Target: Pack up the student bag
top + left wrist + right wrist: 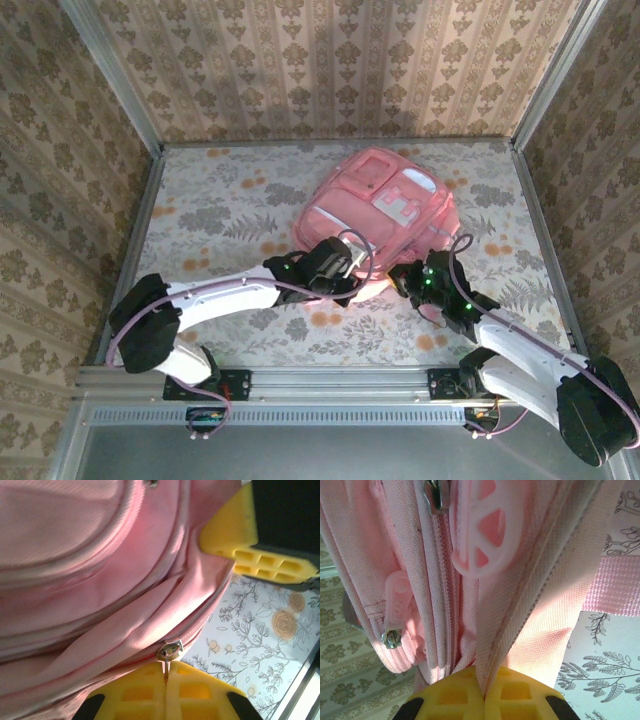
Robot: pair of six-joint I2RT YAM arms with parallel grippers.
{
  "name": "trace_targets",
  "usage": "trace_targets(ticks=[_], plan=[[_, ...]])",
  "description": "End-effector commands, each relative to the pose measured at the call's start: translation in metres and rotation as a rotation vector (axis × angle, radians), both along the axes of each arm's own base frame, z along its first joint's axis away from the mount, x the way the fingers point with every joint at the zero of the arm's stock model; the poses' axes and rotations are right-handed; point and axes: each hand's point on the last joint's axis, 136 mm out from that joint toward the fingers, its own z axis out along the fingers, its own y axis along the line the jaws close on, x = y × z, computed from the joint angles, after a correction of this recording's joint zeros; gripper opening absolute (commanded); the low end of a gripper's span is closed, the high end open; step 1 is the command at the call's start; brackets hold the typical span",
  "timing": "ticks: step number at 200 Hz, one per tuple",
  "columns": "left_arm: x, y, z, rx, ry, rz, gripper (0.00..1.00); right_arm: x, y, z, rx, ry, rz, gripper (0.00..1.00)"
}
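Flat student bag (pixel 385 200), long axis near-L to far-R

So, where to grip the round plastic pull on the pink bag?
Probably the lower rim of the round pull, pinched across its flat faces, coming from below in the right wrist view: it is a thin disc lying against the student bag.

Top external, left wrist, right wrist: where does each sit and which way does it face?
Top external: above and behind, looking down on the student bag and both arms.
Left wrist: beside the bag, facing its side; left gripper shut on a zipper pull.
Right wrist: facing the bag's zipper seams; right gripper pinching its fabric.
All share the bag.
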Motion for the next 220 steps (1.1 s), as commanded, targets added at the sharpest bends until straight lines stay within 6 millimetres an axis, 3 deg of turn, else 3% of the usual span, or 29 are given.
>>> trace_targets(ticks=[1,82,108,144,156,171,220], plan=[[0.009,0.028,-0.001,0.038,-0.014,0.072,0.00,0.002,-0.021,-0.007,-0.062,0.006,-0.055,0.00],[0.029,0.088,-0.016,0.056,0.011,0.217,0.00,0.006,-0.046,-0.013,-0.112,0.018,-0.046,0.00],[0.031,0.096,-0.019,0.061,0.021,0.230,0.00,0.012,-0.053,-0.013,-0.137,0.028,-0.032,0.04],[0.021,0.078,-0.016,0.021,0.038,0.165,0.00,0.027,-0.047,-0.003,-0.214,-0.012,0.061,0.20],[0.016,0.068,-0.015,0.014,0.042,0.130,0.00,0.029,-0.052,-0.002,-0.274,-0.003,0.077,0.30],[0.010,0.054,-0.014,0.005,0.044,0.097,0.00,0.029,-0.059,0.004,-0.339,0.000,0.081,0.36],[0.002,0.006,0.005,-0.058,0.036,0.015,0.00,-0.010,-0.076,0.020,-0.347,0.076,0.011,0.41]])
